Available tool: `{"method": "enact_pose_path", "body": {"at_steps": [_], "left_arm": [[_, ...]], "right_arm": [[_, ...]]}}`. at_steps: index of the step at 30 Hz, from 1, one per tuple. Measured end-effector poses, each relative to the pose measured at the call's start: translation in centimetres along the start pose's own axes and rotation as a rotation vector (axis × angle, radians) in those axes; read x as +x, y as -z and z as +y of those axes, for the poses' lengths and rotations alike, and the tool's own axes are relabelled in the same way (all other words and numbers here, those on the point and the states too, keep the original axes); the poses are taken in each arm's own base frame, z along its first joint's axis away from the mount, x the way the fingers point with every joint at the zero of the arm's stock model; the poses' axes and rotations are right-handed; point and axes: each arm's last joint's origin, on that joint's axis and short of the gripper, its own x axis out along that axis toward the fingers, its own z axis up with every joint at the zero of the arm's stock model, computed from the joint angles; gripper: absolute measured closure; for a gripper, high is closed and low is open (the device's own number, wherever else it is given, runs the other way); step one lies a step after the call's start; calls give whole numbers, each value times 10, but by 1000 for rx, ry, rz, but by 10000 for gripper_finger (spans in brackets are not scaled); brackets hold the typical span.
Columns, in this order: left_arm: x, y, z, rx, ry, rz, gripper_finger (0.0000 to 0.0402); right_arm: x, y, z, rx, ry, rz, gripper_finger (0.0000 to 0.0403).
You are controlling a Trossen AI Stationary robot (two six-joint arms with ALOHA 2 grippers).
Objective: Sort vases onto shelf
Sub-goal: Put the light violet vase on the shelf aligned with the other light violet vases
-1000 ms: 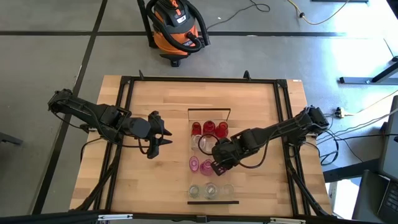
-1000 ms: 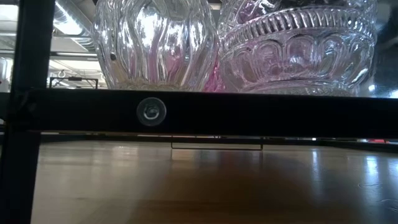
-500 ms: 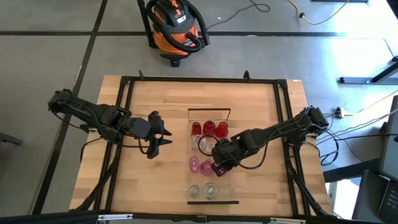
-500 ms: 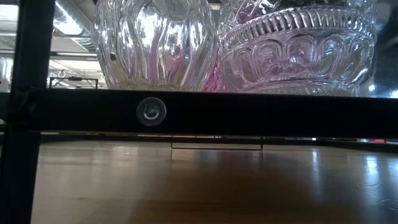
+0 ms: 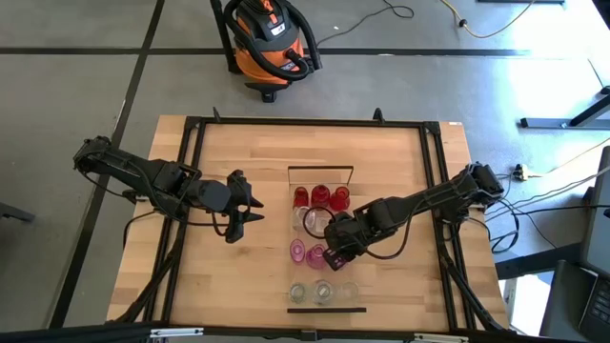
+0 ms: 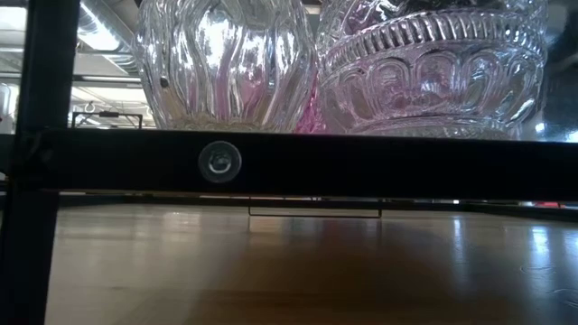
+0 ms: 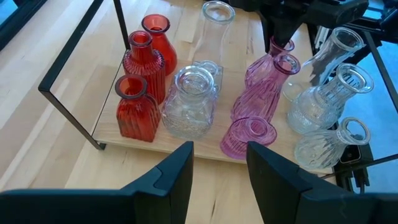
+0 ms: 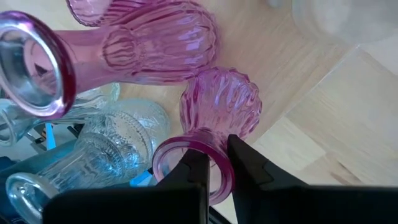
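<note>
The shelf (image 5: 358, 250) lies in the middle of the table, a pale plank with a thin black frame (image 7: 68, 93). Red vases (image 5: 321, 197) stand in a row at its far end. Behind them come clear vases (image 7: 188, 102), then pink vases (image 7: 247, 137), and more clear vases (image 5: 322, 291) at the near end. My right gripper (image 5: 332, 254) is over the pink row, shut on one pink vase (image 8: 217, 106). My left gripper (image 5: 250, 204) hangs open to the left of the shelf, above the table, touching nothing. My right gripper has the pink vase by the wall of its mouth rim (image 8: 221, 177). One finger (image 8: 194, 171) is inside the mouth and one finger (image 8: 245, 165) outside. The fingers come steeply from above. The vase is upright among the other pink vases; whether its base rests on the shelf is hidden.
The table's black rails (image 5: 191, 171) run along its left and right sides. An orange vacuum cleaner (image 5: 269, 43) stands on the floor beyond the far edge. In the low view, a black bar (image 6: 289, 164) and two clear vases (image 6: 226, 63) fill the picture close up.
</note>
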Motion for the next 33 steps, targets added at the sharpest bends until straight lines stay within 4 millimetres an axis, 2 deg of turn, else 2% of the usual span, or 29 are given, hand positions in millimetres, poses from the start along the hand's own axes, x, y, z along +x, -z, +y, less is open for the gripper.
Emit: {"method": "enact_pose_path", "body": {"at_steps": [10, 22, 33], "left_arm": [[0, 0, 0, 0, 0, 0, 259], [0, 0, 0, 0, 0, 0, 259], [0, 0, 0, -1, 4, 2, 259]], "right_arm": [[0, 0, 1, -1, -6, -2, 369], [0, 0, 0, 4, -4, -9, 288], [-4, 2, -1, 4, -4, 10, 283]]}}
